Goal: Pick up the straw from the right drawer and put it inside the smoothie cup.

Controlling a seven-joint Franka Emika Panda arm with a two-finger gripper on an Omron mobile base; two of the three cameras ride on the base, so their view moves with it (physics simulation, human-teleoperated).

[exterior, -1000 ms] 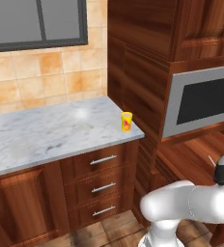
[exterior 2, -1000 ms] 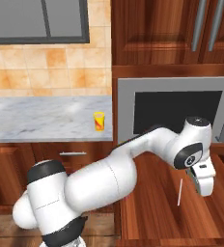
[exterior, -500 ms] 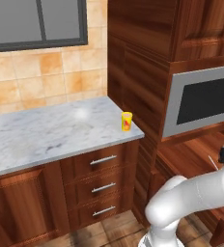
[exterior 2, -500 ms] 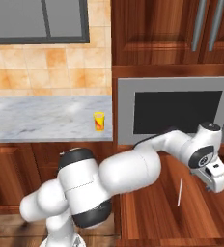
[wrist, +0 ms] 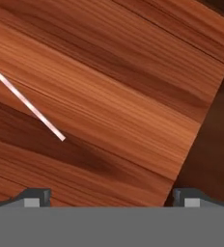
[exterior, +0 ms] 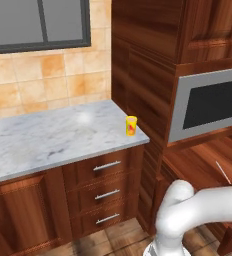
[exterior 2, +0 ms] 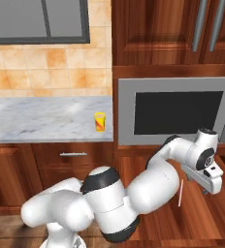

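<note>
1. The straw (wrist: 27,102) lies flat on the floor of the open right drawer (exterior 2: 201,213), untouched.
2. Over the last second the arm has swung further right, carrying the gripper (exterior 2: 212,183) out over the drawer; the reach looks under way, the grasp not begun.
3. In the hand view the straw's long axis runs diagonally, from upper left to lower right, off to the left of the fingers (wrist: 34,198) rather than between them.
4. The fingers stand wide apart, holding nothing.
5. The cup (exterior: 131,125) sits upright near the counter (exterior: 48,137) corner, well apart from the drawer.
</note>
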